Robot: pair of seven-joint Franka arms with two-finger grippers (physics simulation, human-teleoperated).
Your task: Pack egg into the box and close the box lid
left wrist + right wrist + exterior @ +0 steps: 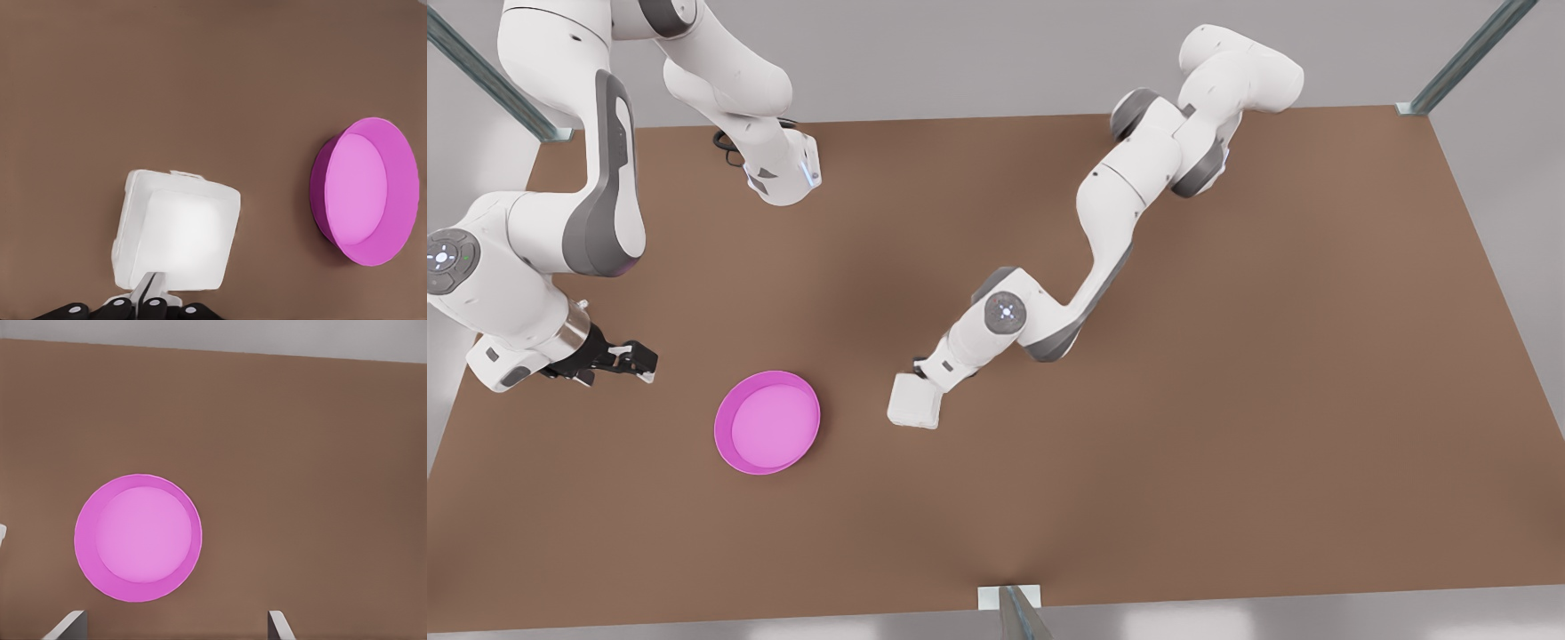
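Presses the left hand (150,297), fingers closed together and gripping nothing, onto the plain white box lid (183,233), probably to seat it flat over the small white egg carton (914,400), the egg presumably inside. Stands at 3 o'clock of the round pink plate (767,422) on the brown table (1227,400). Waits with the right hand (636,360) wide open and empty at the plate's 10 o'clock, arm folded low.

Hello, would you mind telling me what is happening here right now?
The left gripper, fingers together, is at the edge of the white box, whose box lid lies down over it. The right gripper hangs open beside the pink plate, which holds nothing. Box and plate sit apart on the brown table.
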